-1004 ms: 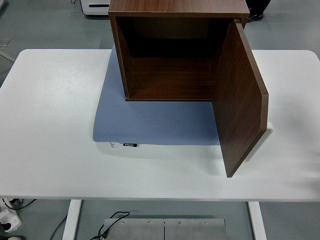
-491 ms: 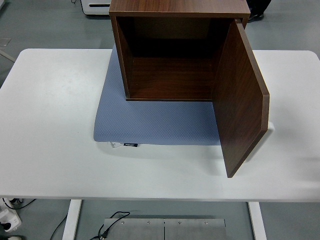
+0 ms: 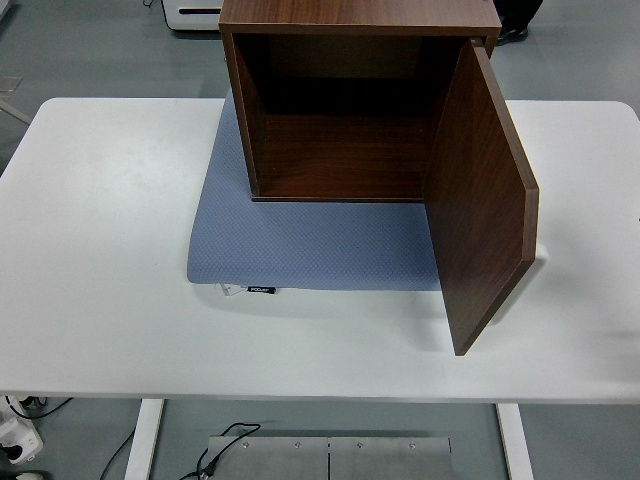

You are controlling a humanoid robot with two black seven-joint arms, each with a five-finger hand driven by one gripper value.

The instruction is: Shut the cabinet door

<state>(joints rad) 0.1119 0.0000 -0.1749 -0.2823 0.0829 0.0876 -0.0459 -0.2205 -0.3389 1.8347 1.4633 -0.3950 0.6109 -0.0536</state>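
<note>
A dark brown wooden cabinet [image 3: 345,110] stands at the back middle of the white table [image 3: 100,250], on a blue-grey mat [image 3: 300,245]. Its inside is empty. Its door [image 3: 480,200] is hinged on the right side and swung wide open, pointing toward the table's near edge. Neither of my hands shows in the head view.
The mat has a small label at its front edge [image 3: 260,290]. Under the table lie a metal base plate [image 3: 330,455] and cables [image 3: 25,410]. A white appliance [image 3: 195,15] stands on the floor behind the table.
</note>
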